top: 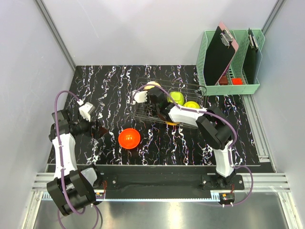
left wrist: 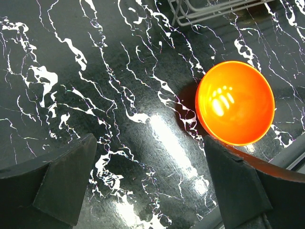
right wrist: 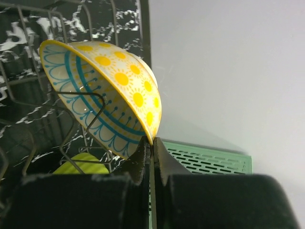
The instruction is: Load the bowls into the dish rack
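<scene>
Left first: left end effector (left wrist: 150,152) spread wide, gripping nothing, poised over bare desk (left wrist: 71,71). Off to its right, just past the right finger, red-orange bowl (left wrist: 236,102), mouth up, alone on the desk. Ahead and to the right, apart from that bowl, the dish rack (top: 142,114).

Likely trouble here: a squeeze or a drop from this offset, with one finger landing on the rim rather than around the wall. Then, probably, a skid or a tip-over of light plastic on so glossy a top. Calls for centring over the wall before any squeeze.

Further right: right end effector (right wrist: 151,145) clamped narrow on the very lip of the cream-white bowl (right wrist: 109,90). Holds it above and ahead of the fingertips, tipped steeply on edge among the rack wires.

Thin purchase, fingertips only on a curved edge. Probably prone to a swivel in the pinch, or a slide out of it. Also possible: a snag on a wire on the way down. With too early a release, a roll onto the yellow-green bowl (top: 177,98) or the lime green bowl (top: 191,105) further right in the rack. Right forearm low across the rack too, hence some risk of brushing those on the way back.

Looks: cream-white bowl glossy, with a yellow rim and yellow suns over its outside and teal arcs on its inside. Red-orange bowl plain and shiny, lamp glints inside. Behind the right fingers, mint-green basket (right wrist: 209,160), of no concern.
</scene>
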